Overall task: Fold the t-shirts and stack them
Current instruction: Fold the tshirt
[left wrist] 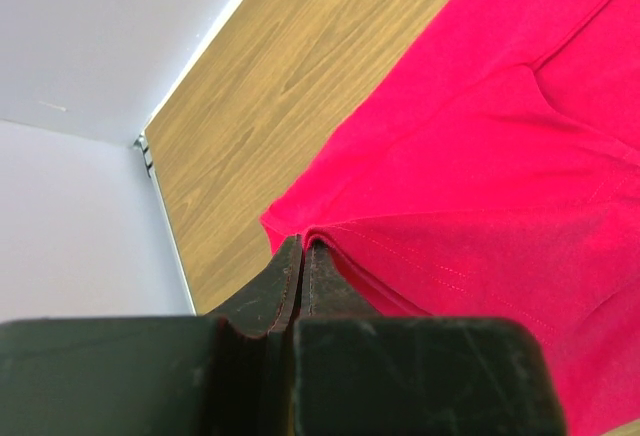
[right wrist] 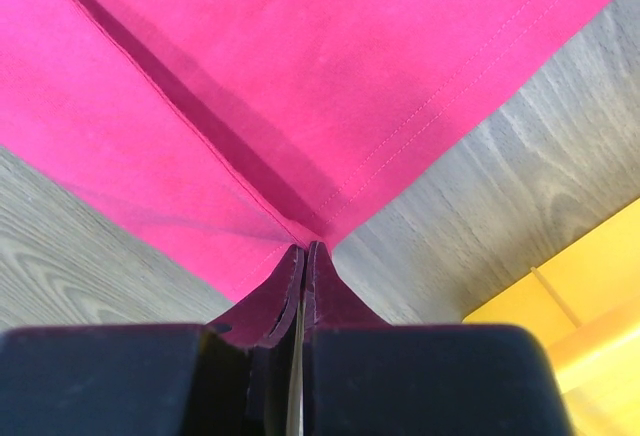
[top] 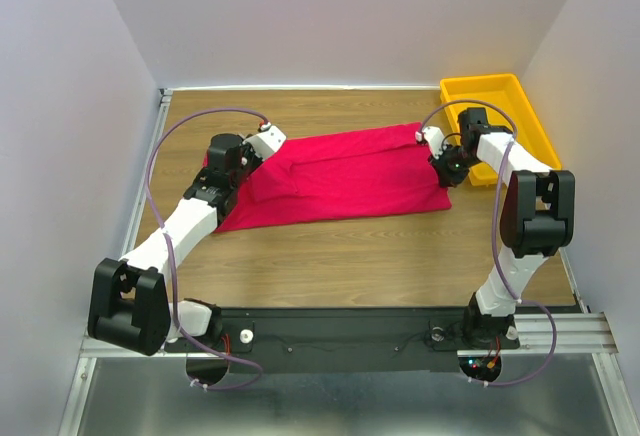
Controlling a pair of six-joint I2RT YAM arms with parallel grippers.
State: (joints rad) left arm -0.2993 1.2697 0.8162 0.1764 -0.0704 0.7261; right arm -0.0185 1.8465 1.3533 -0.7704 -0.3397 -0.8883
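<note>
Crimson t-shirt point(top: 340, 176) spread flat mid-surface point(top: 350, 256). At its 9 o'clock edge, left gripper point(left wrist: 303, 246): jaws pinched closed on a cloth corner. At its 3 o'clock edge, right gripper point(right wrist: 305, 248): jaws closed on a hem corner. Yellow tray point(top: 495, 106) at 2 o'clock.

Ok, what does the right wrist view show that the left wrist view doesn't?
Only the right wrist view: the right hand pinched shut on a hemmed corner of the red t-shirt, and a corner of the yellow tray nearby, apart from the cloth. Only the left wrist view: the left hand shut on another corner of the shirt, plus the white wall at the table's edge. Both: the shirt lying on the wooden table, gripped at a corner.
</note>
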